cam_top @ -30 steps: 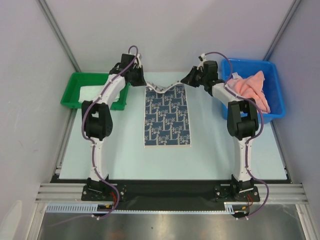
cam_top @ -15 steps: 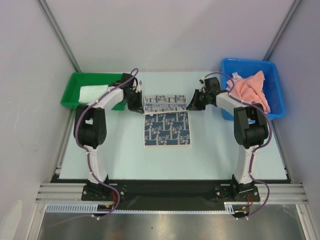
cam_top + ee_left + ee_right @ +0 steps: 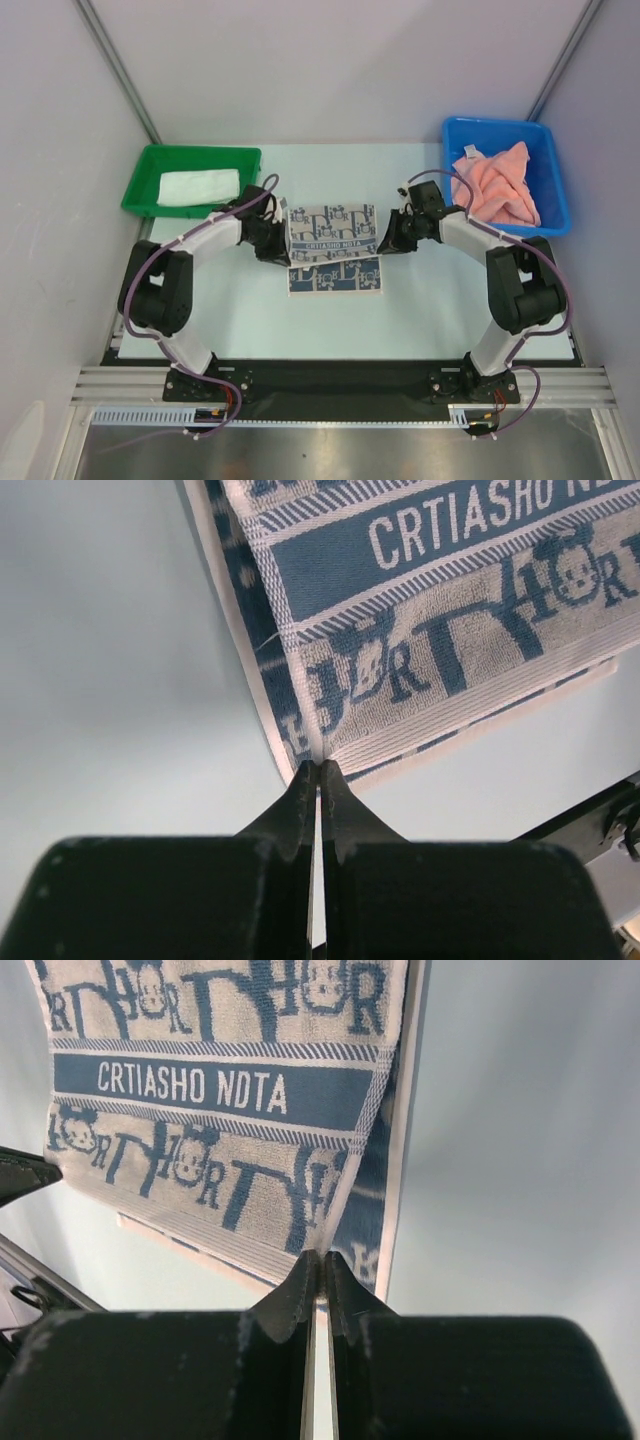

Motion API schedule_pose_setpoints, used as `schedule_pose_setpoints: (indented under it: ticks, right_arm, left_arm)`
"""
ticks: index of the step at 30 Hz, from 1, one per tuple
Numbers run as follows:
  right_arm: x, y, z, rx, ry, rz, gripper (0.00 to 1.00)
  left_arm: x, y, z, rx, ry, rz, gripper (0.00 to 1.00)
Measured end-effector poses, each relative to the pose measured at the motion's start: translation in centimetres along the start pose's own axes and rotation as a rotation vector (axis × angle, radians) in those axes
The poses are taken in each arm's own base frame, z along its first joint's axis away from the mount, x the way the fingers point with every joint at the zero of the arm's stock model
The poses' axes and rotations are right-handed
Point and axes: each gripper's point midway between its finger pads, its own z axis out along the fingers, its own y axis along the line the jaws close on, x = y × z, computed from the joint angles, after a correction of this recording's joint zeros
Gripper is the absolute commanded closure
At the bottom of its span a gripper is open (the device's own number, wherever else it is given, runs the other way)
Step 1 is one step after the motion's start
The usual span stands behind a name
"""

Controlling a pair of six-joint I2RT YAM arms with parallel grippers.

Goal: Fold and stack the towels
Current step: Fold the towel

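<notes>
A blue-and-white patterned towel (image 3: 335,248) lies mid-table, its far half folded over toward the near edge, pale reverse side up. My left gripper (image 3: 284,243) is shut on the folded flap's left corner; in the left wrist view the towel (image 3: 450,600) hangs from the left gripper (image 3: 318,767). My right gripper (image 3: 384,240) is shut on the flap's right corner, where the towel (image 3: 210,1090) meets the right gripper (image 3: 320,1257) in the right wrist view. A folded white towel (image 3: 198,186) lies in the green bin. Crumpled salmon-pink towels (image 3: 495,185) fill the blue bin.
The green bin (image 3: 140,170) stands at the back left and the blue bin (image 3: 555,160) at the back right. Grey walls close in both sides and the back. A black rail (image 3: 330,375) runs along the near table edge.
Both grippers have carried the towel's far edge toward the near side and lowered it, folding the long towel over itself. The dark patterned face is now mostly covered by the pale reverse.
</notes>
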Motion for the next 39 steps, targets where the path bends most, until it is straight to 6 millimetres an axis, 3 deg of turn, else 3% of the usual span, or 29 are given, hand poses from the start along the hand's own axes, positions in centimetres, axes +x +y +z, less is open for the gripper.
schedule_pose_setpoints:
  ticks: [5,10,18,27,30,34,39]
  right_arm:
    - [3.0,-0.6,0.2,-0.005,0.041,-0.005,1.00]
    - [5.1,-0.9,0.8,-0.006,0.081,-0.009,1.00]
    - [5.0,-0.8,0.9,-0.012,0.065,-0.020,1.00]
    - [3.6,0.8,-1.3,-0.029,-0.018,-0.048,1.00]
    - [4.1,0.9,-1.6,-0.036,-0.032,-0.056,1.00]
    - [6.6,-0.4,-0.8,-0.017,0.015,-0.031,1.00]
    - [7.9,-1.1,-0.1,-0.005,0.050,-0.020,1.00]
  left_arm:
    - [3.0,0.5,0.5,-0.009,0.027,-0.004,1.00]
    - [4.3,1.1,1.1,-0.010,0.034,-0.014,1.00]
    - [5.4,0.9,1.4,0.015,0.020,-0.034,1.00]
    - [4.0,-1.8,-2.1,0.055,-0.094,-0.017,1.00]
    - [4.1,-2.1,-2.5,0.069,-0.117,-0.016,1.00]
    - [6.7,-1.0,-1.2,0.055,-0.069,-0.044,1.00]
    - [9.7,0.0,0.4,0.044,0.000,-0.069,1.00]
